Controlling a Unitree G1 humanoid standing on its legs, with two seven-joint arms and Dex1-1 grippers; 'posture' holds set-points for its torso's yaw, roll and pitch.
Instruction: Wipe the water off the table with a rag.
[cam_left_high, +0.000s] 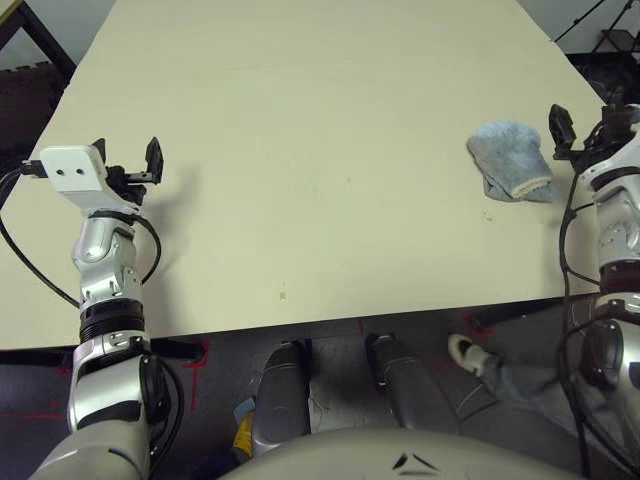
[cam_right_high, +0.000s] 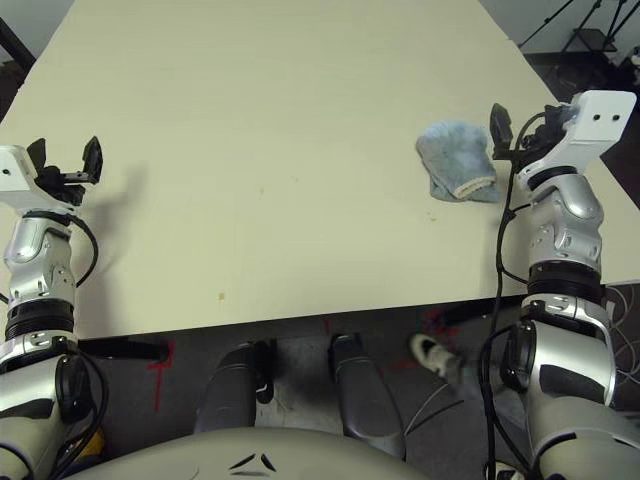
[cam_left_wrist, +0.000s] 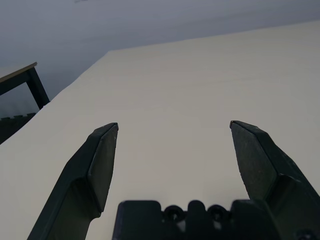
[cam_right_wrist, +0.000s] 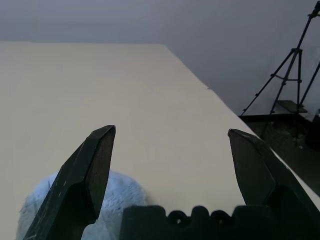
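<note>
A light blue terry cloth lies folded near the table's right edge. Beside it, the right gripper is wide open and empty, as is the left gripper near the left edge. Lowered off-centre, the right fingers could miss or shove the cloth.

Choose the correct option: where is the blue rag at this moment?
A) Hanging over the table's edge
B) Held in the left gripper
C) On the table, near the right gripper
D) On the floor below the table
C, because the blue rag lies folded on the table, beside the open right gripper and not between its fingers.
</note>
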